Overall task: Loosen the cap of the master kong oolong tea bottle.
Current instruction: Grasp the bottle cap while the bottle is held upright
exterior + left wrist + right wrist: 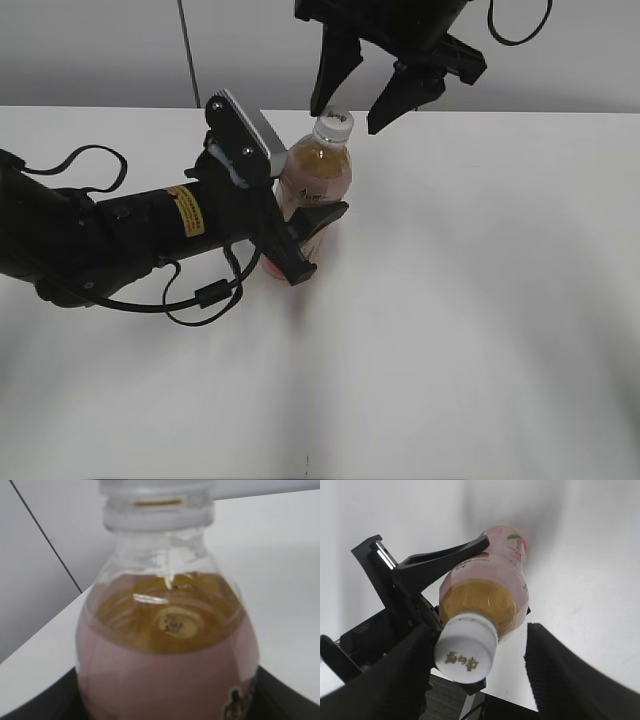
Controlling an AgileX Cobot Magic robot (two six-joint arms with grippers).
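The master kong oolong tea bottle is held tilted above the white table, with amber tea and a pink label. Its white cap is on. My left gripper is shut on the bottle's body from the left. In the left wrist view the bottle fills the frame, with dark fingers at the bottom corners. My right gripper hangs open just above the cap, one finger on each side. In the right wrist view the cap lies between the fingers of the right gripper, near the left one and apart from the right one.
The white table stretches to the right and front. A grey wall stands behind it. The left arm's black body and cables lie across the table's left side.
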